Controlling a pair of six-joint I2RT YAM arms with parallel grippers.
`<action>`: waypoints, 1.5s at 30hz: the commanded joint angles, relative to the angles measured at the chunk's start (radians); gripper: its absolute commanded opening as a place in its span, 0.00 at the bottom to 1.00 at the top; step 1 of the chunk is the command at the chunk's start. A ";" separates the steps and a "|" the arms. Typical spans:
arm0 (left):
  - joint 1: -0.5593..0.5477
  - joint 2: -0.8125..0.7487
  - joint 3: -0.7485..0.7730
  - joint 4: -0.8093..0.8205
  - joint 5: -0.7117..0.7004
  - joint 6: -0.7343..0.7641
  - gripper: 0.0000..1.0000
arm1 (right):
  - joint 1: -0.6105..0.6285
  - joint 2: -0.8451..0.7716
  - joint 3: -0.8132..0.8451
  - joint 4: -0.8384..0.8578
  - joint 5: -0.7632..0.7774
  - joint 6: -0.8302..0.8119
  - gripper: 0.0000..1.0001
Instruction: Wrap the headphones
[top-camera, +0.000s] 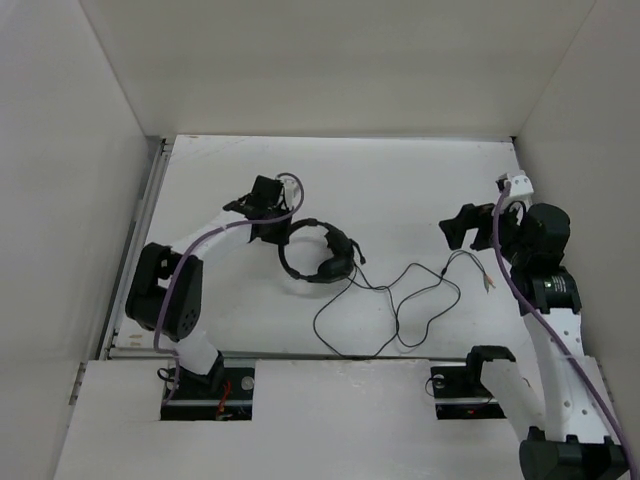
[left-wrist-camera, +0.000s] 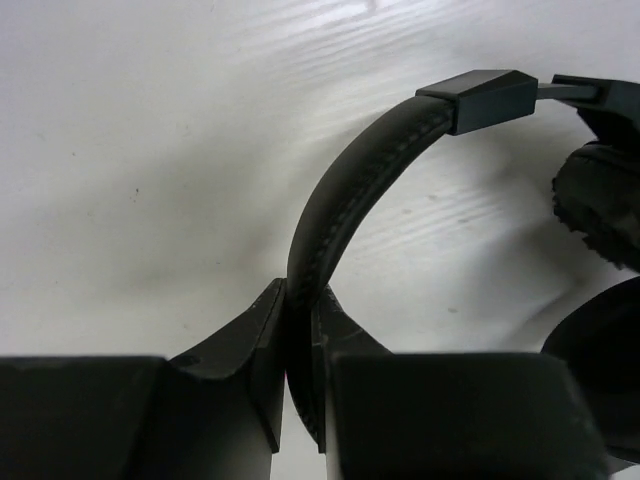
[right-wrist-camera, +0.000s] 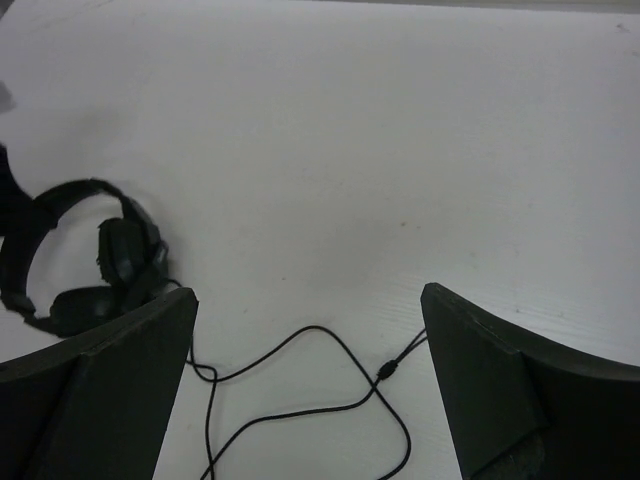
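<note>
Black headphones (top-camera: 335, 262) lie on a white table (top-camera: 400, 190), just left of center in the top view, w/ the earcups on the right side of the hoop. Their thin cable (top-camera: 397, 320) trails in loose loops toward lower center-right and ends near the right arm. At the hoop's upper left, the left gripper (top-camera: 270, 222) is clamped on the padded headband (left-wrist-camera: 345, 180); its wrist view shows both fingers pressed vs. the band. At right of frame, the right gripper (top-camera: 475, 228) hangs w/ jaws spread wide, holding nothing, well apart from the headphones.
</note>
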 joint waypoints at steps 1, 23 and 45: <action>0.006 -0.154 0.157 -0.081 0.110 -0.088 0.00 | 0.077 0.011 0.087 -0.034 -0.080 -0.091 1.00; 0.311 -0.368 0.459 -0.097 0.340 -0.327 0.00 | 0.626 0.444 0.486 0.172 -0.119 0.053 1.00; 0.506 -0.360 0.521 0.069 0.380 -0.625 0.02 | 0.829 0.845 0.780 0.364 0.146 0.009 1.00</action>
